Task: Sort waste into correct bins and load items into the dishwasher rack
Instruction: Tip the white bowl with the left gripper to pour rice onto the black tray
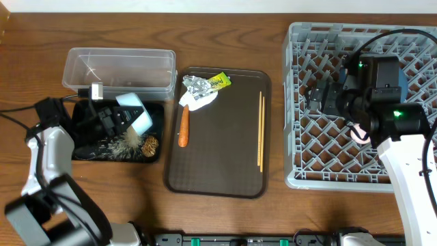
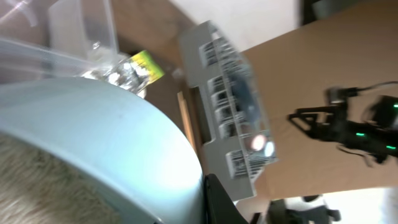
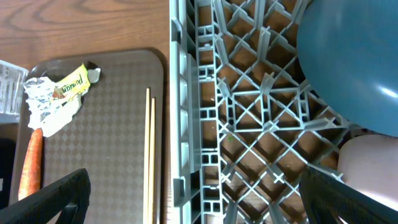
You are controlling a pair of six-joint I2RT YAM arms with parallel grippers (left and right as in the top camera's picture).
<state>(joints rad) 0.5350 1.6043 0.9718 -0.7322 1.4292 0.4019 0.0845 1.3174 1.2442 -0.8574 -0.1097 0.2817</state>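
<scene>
My left gripper (image 1: 121, 117) is shut on the light-blue cup (image 1: 138, 113), holding it tilted over the black tray (image 1: 85, 152), which holds rice grains (image 1: 123, 145) and a brown lump (image 1: 150, 143). The cup (image 2: 93, 143) fills the lower left of the left wrist view. Foil (image 1: 196, 85), the sachet (image 1: 220, 80), white paper (image 1: 203, 101), the carrot (image 1: 183, 127) and chopsticks (image 1: 260, 133) lie on the brown serving tray (image 1: 218, 164). My right gripper (image 3: 199, 199) is wide open above the grey rack's (image 1: 321, 164) left edge. The blue plate (image 3: 354, 56) and pink cup (image 3: 367, 162) sit in the rack. The white bowl is out of view.
The clear tub (image 1: 119, 68) stands behind the black tray. The right wrist view shows the chopsticks (image 3: 150, 155), sachet (image 3: 71, 82), foil (image 3: 36, 93) and carrot (image 3: 30, 165) to the left of the rack wall (image 3: 186, 124).
</scene>
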